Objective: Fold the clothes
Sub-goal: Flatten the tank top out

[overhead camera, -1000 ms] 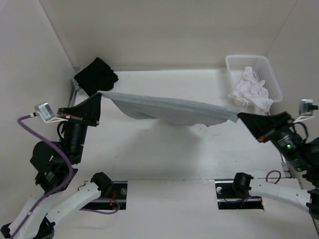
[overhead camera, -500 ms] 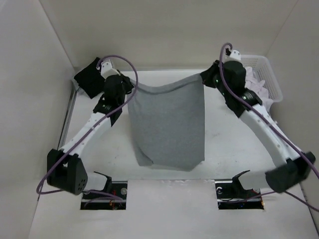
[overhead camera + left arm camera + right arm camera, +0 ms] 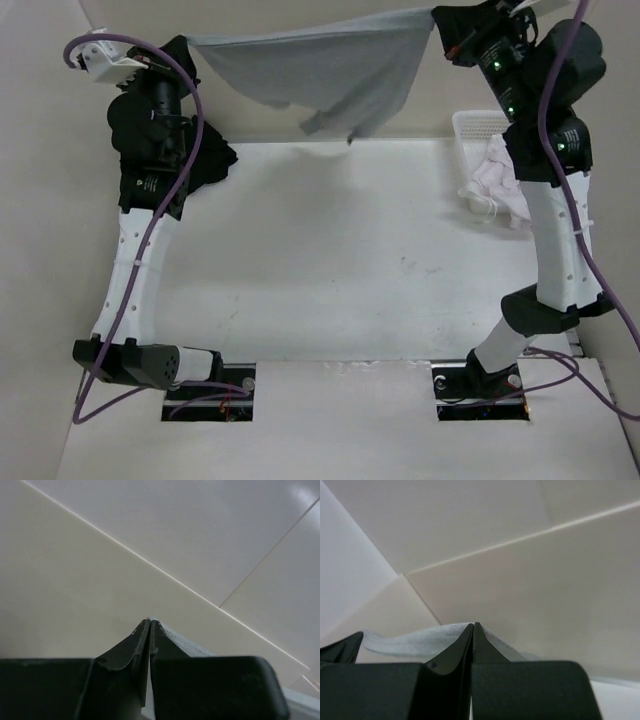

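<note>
The grey T-shirt point(image 3: 320, 70) hangs in the air high above the back of the table, stretched between both grippers. My left gripper point(image 3: 188, 42) is shut on its left top corner. My right gripper point(image 3: 433, 15) is shut on its right top corner. The shirt's lower edge droops unevenly near the back wall. In the left wrist view the jaws point(image 3: 150, 622) are pressed together with a strip of grey cloth point(image 3: 185, 642) running off to the right. In the right wrist view the shut jaws point(image 3: 473, 626) pinch grey fabric point(image 3: 415, 641) that spreads to both sides.
A black garment point(image 3: 205, 160) lies at the back left, partly behind the left arm. A white basket point(image 3: 470, 125) with white garments point(image 3: 495, 185) stands at the back right, partly behind the right arm. The white table point(image 3: 340, 270) lies below.
Both arms have lifted the shirt higher, from hanging in the air over the table to held high near the back wall, with the grippers spread wider apart.
</note>
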Robot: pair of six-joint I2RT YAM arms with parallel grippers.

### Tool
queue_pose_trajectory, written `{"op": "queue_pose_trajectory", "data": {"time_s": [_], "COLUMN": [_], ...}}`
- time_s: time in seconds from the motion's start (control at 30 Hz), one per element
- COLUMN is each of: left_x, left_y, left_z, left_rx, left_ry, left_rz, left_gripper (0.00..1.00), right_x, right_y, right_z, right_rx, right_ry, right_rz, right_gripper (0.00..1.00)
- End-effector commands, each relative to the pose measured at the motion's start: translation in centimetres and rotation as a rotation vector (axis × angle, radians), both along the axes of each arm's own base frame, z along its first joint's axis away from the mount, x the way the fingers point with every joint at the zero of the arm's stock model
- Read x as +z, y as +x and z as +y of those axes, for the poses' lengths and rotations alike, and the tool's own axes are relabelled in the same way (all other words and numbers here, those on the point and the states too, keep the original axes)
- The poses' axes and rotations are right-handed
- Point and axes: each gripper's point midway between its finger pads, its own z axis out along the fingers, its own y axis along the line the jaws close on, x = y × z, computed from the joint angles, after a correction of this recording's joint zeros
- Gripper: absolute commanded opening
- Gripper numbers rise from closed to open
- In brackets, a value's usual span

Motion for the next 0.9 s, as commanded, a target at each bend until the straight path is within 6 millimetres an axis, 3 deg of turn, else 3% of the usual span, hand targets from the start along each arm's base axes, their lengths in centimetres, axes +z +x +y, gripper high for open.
{"op": "queue_pose_trajectory", "data": {"time_s": [0.0, 0.1, 0.17, 0.27, 0.37, 0.47, 0.53, 0.63, 0.73, 0.8, 0.87], "left_x": [0.9, -0.3, -2.3, -6.8, -12.3, -15.5, -14.1, -8.4, -2.5, 0.3, 2.0], "left_y": [-0.9, -1.4, -1.4, -2.3, -4.5, -6.7, -7.8, -10.7, -14.4, -16.2, -16.9], "left_z": [0.5, 0.4, -0.2, -1.5, -2.1, -2.5, -2.4, -3.0, -3.1, -3.2, -3.5], "left_rx": [0.004, 0.005, -0.006, -0.026, -0.022, -0.005, 0.0, -0.041, -0.069, -0.089, -0.096], "left_ry": [0.045, 0.048, 0.048, 0.038, 0.009, 0.001, 0.003, 0.014, 0.01, 0.016, 0.021], "left_rz": [-0.023, -0.005, 0.028, 0.091, 0.157, 0.188, 0.162, 0.059, -0.065, -0.124, -0.151], "left_gripper": [0.0, 0.0, 0.0, 0.0, 0.0, 0.0, 0.0, 0.0, 0.0, 0.0, 0.0], "right_x": [-2.8, -5.3, -8.0, -13.5, -20.5, -25.3, -24.1, -17.8, -10.4, -6.8, -5.1], "right_y": [1.3, 1.3, 1.3, 0.3, -1.7, -3.8, -5.0, -8.6, -14.1, -17.0, -18.1], "right_z": [0.6, 0.6, 0.4, -0.1, -0.7, -1.3, -2.2, -4.0, -5.1, -6.0, -6.2], "right_rx": [0.008, 0.005, -0.004, -0.008, -0.01, -0.012, -0.018, -0.031, -0.018, -0.013, -0.008], "right_ry": [-0.071, -0.092, -0.105, -0.117, -0.12, -0.089, -0.04, -0.017, 0.009, 0.022, 0.022], "right_rz": [0.078, 0.129, 0.171, 0.233, 0.322, 0.378, 0.351, 0.238, 0.083, 0.012, -0.012], "right_gripper": [0.0, 0.0, 0.0, 0.0, 0.0, 0.0, 0.0, 0.0, 0.0, 0.0, 0.0]}}
